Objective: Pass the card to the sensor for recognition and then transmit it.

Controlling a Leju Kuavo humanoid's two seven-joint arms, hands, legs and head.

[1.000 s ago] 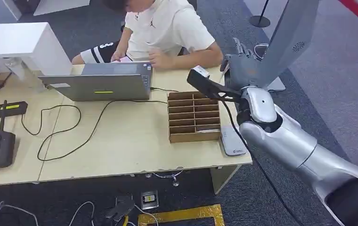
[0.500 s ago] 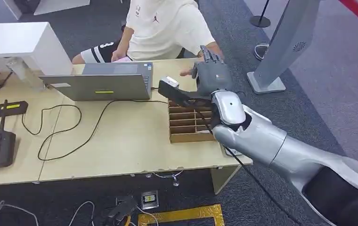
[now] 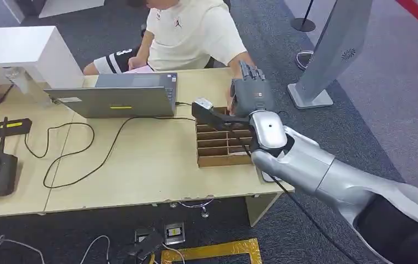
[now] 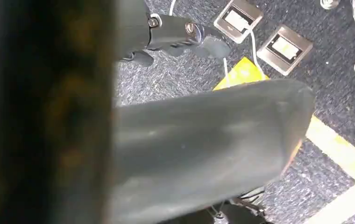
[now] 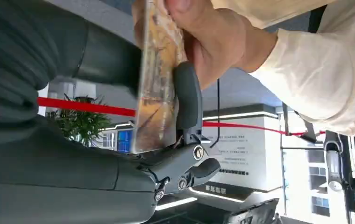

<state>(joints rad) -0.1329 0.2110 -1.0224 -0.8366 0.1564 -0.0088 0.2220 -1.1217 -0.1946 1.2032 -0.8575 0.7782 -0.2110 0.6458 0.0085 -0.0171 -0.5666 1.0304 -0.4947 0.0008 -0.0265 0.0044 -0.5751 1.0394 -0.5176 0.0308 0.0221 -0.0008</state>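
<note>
Reaching over the tan desk (image 3: 141, 165), the robot's right hand (image 3: 249, 91) pinches the thin patterned card (image 5: 157, 84) while a person's hand (image 5: 213, 39) grips its far end. Handover looks nearly done; only the release seems left. I cannot tell how the left hand is set.

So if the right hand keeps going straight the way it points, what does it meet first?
Most likely the person's hand, already gripping the card that the right hand holds out; behind it sits the person. Depth is hard to judge.
</note>
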